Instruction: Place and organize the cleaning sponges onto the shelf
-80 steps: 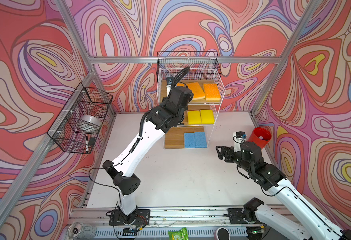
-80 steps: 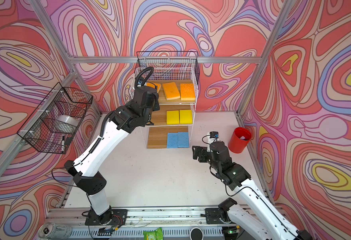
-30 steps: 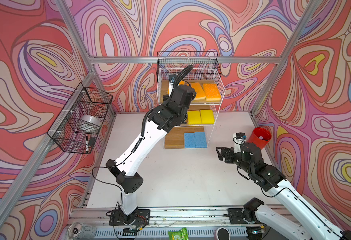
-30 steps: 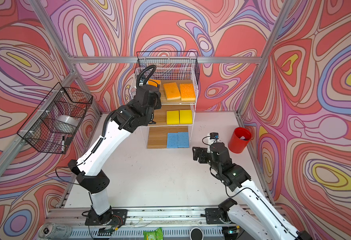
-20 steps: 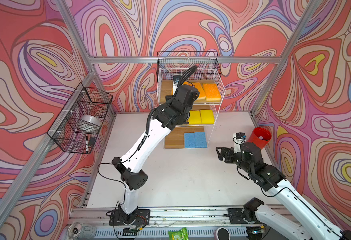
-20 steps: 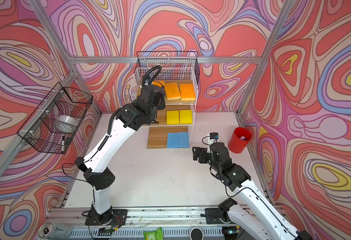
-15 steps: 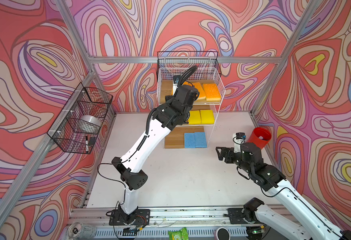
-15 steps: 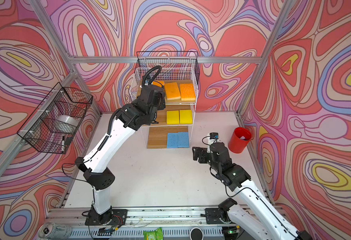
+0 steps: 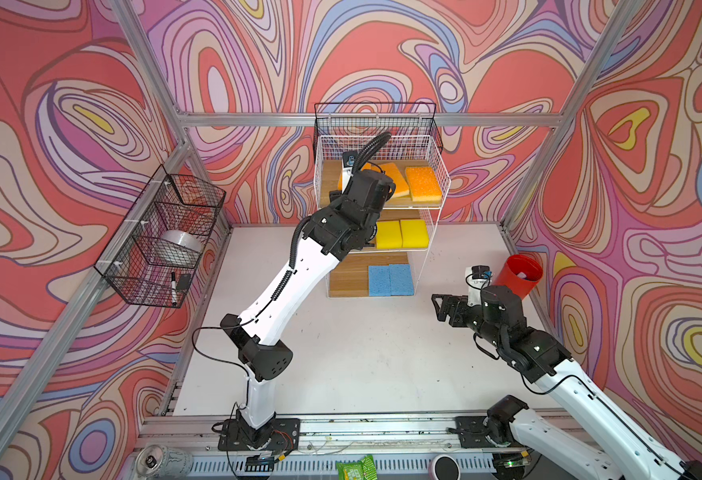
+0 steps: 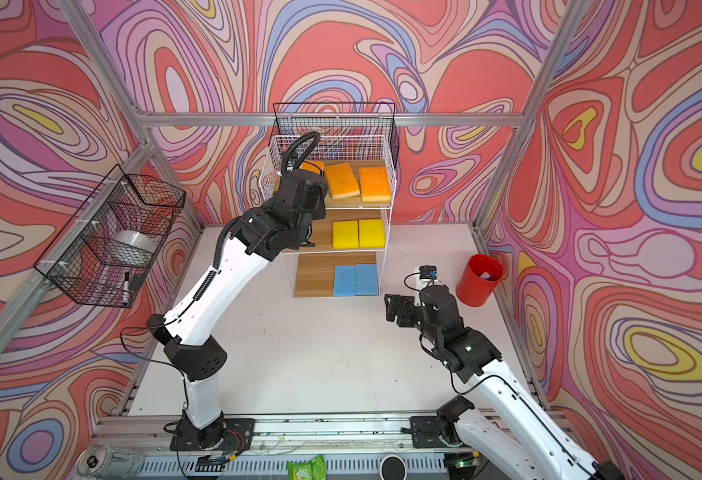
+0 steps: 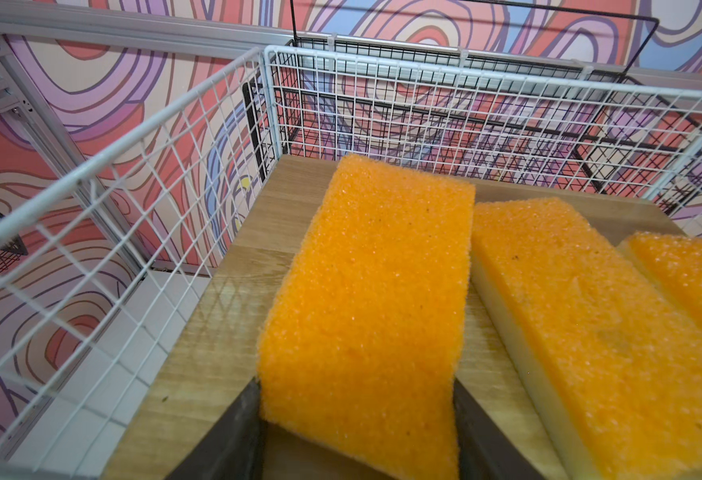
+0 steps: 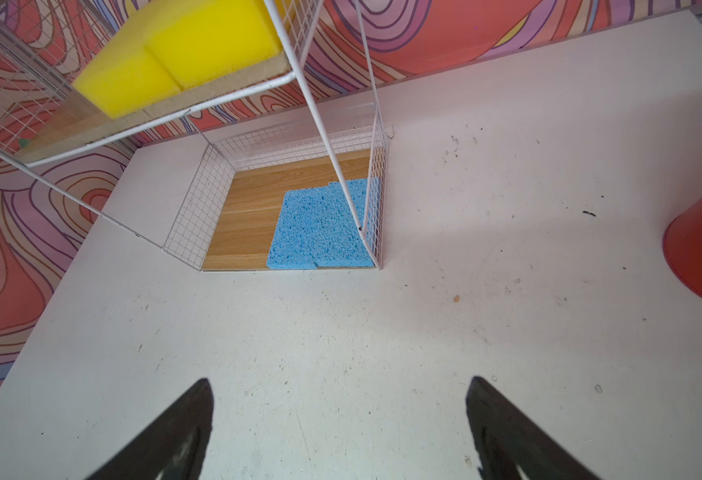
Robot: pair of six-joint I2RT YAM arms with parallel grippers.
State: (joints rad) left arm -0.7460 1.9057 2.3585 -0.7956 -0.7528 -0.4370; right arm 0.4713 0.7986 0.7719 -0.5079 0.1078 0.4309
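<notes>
The shelf (image 9: 438,174) stands at the back of the table, white wire with wood tiers. Two orange sponges (image 9: 423,183) lie on its top tier, two yellow ones (image 9: 401,234) on the middle tier and two blue ones (image 9: 391,279) on the bottom tier. My left gripper (image 11: 355,382) reaches over the left part of the top tier and is closing on a third orange sponge (image 11: 366,311). That sponge is tilted, its far end by the neighbouring sponge (image 11: 582,316). In both top views the wrist hides most of it. My right gripper (image 12: 339,386) hangs open and empty above the white table, right of the shelf.
A red cup (image 9: 521,276) stands by the right wall, close behind my right arm. A black wire basket (image 9: 162,241) hangs on the left wall and another (image 9: 374,120) behind the shelf top. A drink can (image 9: 162,459) lies past the front rail.
The left arm has stayed nearly in place over the top tier. The right arm has not moved.
</notes>
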